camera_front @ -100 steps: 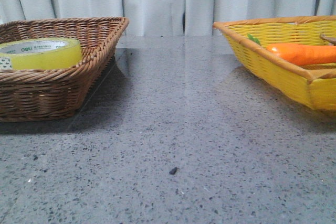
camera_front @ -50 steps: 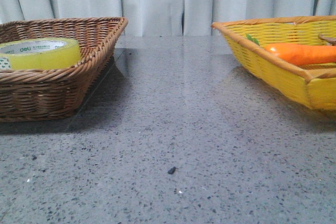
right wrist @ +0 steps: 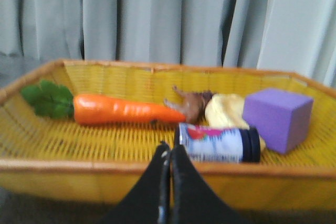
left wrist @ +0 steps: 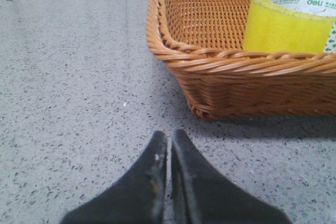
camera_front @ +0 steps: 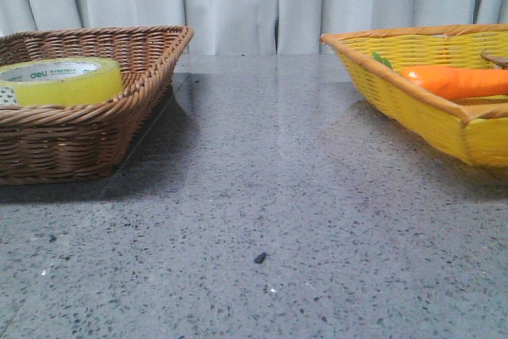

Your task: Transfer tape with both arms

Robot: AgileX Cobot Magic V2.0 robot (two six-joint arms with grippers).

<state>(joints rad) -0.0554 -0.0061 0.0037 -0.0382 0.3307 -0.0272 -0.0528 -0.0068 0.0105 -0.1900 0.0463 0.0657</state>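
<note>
The yellow tape [camera_front: 62,81] lies flat in the brown wicker basket [camera_front: 95,129] at the left of the front view. It also shows in the left wrist view [left wrist: 287,22], inside the same basket [left wrist: 210,66]. My left gripper [left wrist: 169,140] is shut and empty, low over the grey table, just short of the basket's outer corner. My right gripper [right wrist: 170,150] is shut and empty, in front of the near rim of the yellow basket [right wrist: 79,166]. Neither arm shows in the front view.
The yellow basket [camera_front: 413,105] at the right holds an orange carrot toy [camera_front: 452,81]. In the right wrist view the carrot toy [right wrist: 123,111], a small can on its side [right wrist: 218,142], a purple cube [right wrist: 277,119] and a brown and yellow item [right wrist: 210,106] lie in it. Grey curtains hang behind.
The front view has shifted very slightly between one second ago and half a second ago. Nothing on the table has moved.
</note>
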